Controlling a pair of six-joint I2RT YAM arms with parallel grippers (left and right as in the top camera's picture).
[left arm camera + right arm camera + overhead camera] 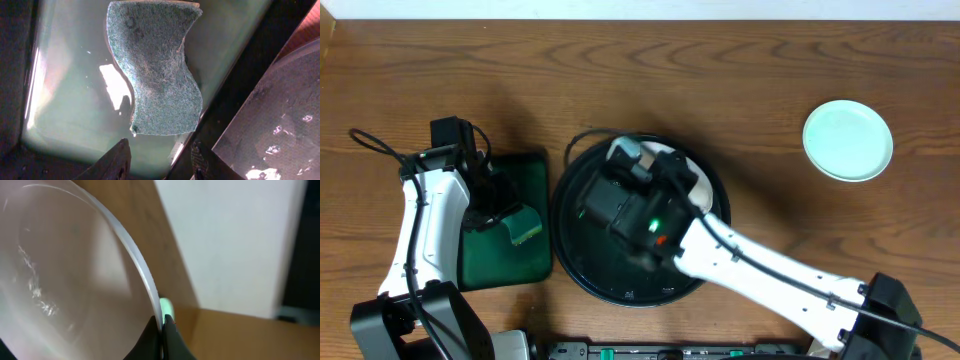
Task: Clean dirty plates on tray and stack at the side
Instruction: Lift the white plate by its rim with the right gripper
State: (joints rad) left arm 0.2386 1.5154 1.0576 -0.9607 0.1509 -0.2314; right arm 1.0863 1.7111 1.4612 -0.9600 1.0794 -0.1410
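a plate (pixel 60 280) is pinched at its rim by the closed right hand (pixel 161 322), held over the tray (pixel 575 265). a sponge (pixel 155 70) lies in the green tray below the open left hand (pixel 160 155). the plate lies to that hand's right, close by, ready to be wiped.

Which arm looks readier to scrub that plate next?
Left, probably: the left gripper is open above the sponge, while the right gripper is shut on the rim of the plate, steadying it.
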